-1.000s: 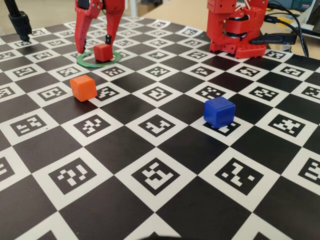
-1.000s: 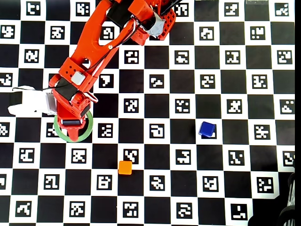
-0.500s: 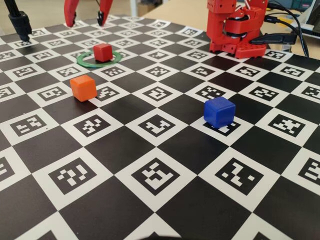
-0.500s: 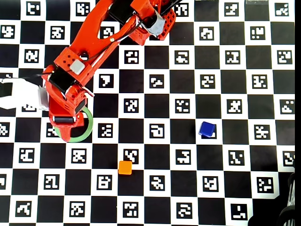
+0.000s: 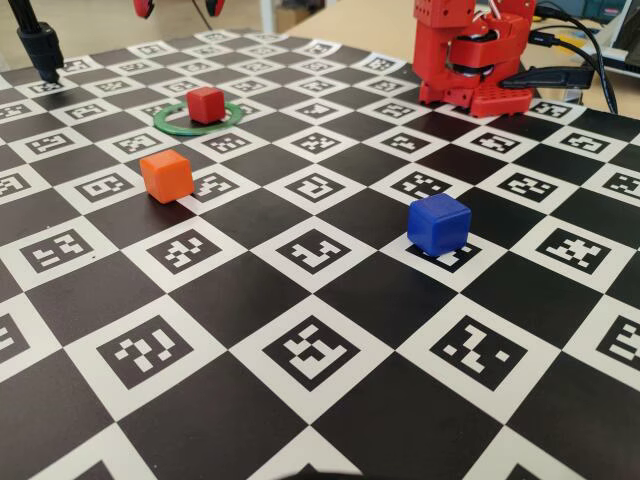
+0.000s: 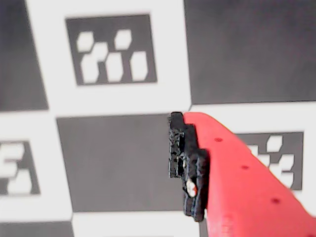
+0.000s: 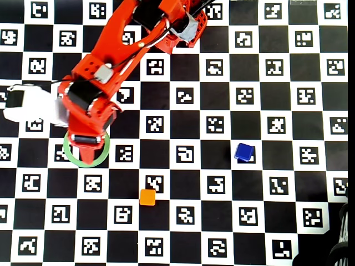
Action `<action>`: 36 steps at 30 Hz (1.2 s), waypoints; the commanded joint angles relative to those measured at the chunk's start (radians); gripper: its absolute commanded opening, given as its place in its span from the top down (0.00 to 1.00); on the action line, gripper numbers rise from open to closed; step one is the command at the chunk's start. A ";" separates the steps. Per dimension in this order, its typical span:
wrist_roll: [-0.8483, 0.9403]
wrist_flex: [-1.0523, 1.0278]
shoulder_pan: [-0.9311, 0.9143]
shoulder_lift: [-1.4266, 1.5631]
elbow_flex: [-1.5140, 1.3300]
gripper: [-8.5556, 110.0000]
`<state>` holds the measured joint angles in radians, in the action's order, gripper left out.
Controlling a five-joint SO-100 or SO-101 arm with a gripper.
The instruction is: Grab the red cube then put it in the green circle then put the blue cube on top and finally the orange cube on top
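The red cube (image 5: 205, 103) rests inside the green circle (image 5: 195, 130) at the far left of the board. My gripper (image 5: 180, 6) hangs open high above it, with only its two red fingertips showing at the top edge of the fixed view. Seen from overhead, the gripper (image 7: 86, 145) covers the red cube and part of the green circle (image 7: 83, 164). The orange cube (image 5: 166, 175) (image 7: 147, 197) lies nearer the front, and the blue cube (image 5: 438, 223) (image 7: 243, 152) sits to the right. The wrist view shows one red finger with a black pad (image 6: 187, 163) over the checkered board, holding nothing.
The arm's red base (image 5: 470, 60) stands at the back right with cables (image 5: 590, 50) beside it. A black stand (image 5: 40, 45) is at the back left. The board (image 5: 320, 350) is a black-and-white marker checkerboard.
The gripper, which stood open around the red cube a second ago, has lifted straight up and almost left the fixed view. The red cube stays in the green circle.
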<state>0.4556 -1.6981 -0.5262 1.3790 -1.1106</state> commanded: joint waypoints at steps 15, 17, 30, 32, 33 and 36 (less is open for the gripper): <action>-0.586 -0.094 0.638 0.144 -0.040 0.62; -0.666 -0.081 0.698 0.144 -0.043 0.62; -0.877 0.087 0.910 0.132 -0.147 0.61; -0.902 0.117 0.930 0.129 -0.161 0.61; -0.911 0.130 0.940 0.130 -0.169 0.61; -0.925 0.176 0.971 0.143 -0.195 0.61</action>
<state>-0.4525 -1.5555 0.4126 1.4220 -1.3085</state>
